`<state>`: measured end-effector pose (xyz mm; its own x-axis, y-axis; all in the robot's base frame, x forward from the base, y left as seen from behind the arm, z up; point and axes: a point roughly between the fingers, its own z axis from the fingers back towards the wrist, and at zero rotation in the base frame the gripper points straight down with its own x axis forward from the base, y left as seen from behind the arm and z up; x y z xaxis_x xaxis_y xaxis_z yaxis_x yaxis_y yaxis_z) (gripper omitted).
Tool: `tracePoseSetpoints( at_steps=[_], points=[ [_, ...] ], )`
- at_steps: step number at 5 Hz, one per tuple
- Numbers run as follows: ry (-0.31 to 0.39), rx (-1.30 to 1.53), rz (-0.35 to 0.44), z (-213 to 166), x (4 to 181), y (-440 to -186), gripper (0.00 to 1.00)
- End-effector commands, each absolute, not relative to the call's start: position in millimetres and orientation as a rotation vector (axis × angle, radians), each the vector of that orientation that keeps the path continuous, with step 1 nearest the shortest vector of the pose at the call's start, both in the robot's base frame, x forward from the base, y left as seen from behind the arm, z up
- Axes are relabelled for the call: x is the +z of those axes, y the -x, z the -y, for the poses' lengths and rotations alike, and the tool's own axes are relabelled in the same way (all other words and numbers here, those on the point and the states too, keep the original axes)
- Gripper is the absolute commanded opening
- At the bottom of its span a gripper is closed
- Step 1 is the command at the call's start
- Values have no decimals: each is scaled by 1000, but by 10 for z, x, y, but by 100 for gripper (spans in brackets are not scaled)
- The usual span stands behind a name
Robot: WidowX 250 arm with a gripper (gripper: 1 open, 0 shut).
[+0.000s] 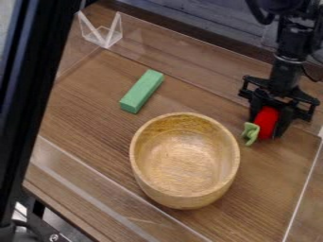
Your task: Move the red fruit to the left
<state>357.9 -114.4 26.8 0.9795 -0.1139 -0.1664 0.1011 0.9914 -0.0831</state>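
The red fruit (266,122) is a small toy strawberry with its green stem end (251,133) pointing down-left. It sits at the right side of the wooden table, just right of the wooden bowl (142,161). My gripper (273,115) comes straight down on the fruit from above. Its black fingers (252,102) press against both sides of the fruit, shut on it. The fruit's top is hidden by the gripper body.
A flat green block (143,91) lies left of centre, behind the bowl. A clear plastic stand (101,30) is at the back left. A dark post (28,104) crosses the left foreground. The table's right edge is close to the gripper.
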Motion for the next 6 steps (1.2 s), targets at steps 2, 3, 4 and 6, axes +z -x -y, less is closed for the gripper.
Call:
tracePoseSetpoints(
  at_steps=[2,3,4,6],
  points=[
    [68,-107,-88,1025,707,-3606,0],
    [55,-126,-37,908,1152,-3561,0],
    [33,-4,14,529,1494,-3386,0],
    [0,227,38,-382,1696,-2981,0]
  ],
)
